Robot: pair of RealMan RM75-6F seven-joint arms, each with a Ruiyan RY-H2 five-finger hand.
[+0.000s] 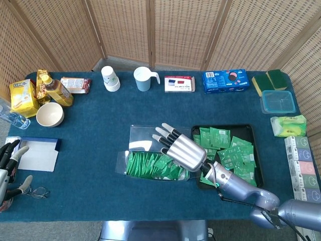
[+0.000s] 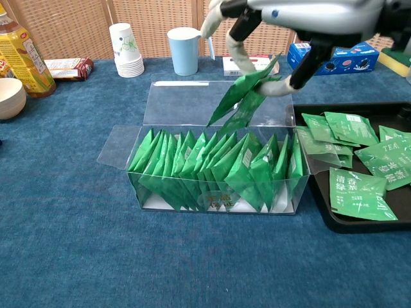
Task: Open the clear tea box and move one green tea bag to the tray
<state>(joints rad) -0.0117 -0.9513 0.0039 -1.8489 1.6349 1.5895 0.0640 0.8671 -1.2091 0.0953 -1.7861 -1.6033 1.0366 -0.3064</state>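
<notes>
Pinching a green tea bag (image 2: 245,97) above the open clear tea box (image 2: 215,172) near the blue worktop's (image 1: 90,125) front edge, the right hand (image 1: 181,147) hangs beside the black tray (image 1: 253,135), wicker screens (image 1: 150,30) behind, while the left hand (image 1: 7,163) rests open-fingered at the left edge.

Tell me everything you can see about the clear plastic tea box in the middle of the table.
The clear plastic tea box is a long, low rectangular carton of thin transparent plastic, standing on the blue table cloth just left of the black tray. Its lid is folded back flat behind it and a side flap hangs open at the left end. It is packed with upright green tea bags in a row. A small label shows on the front wall. The right hand holds tea bags pinched above it, clear of the box.
</notes>
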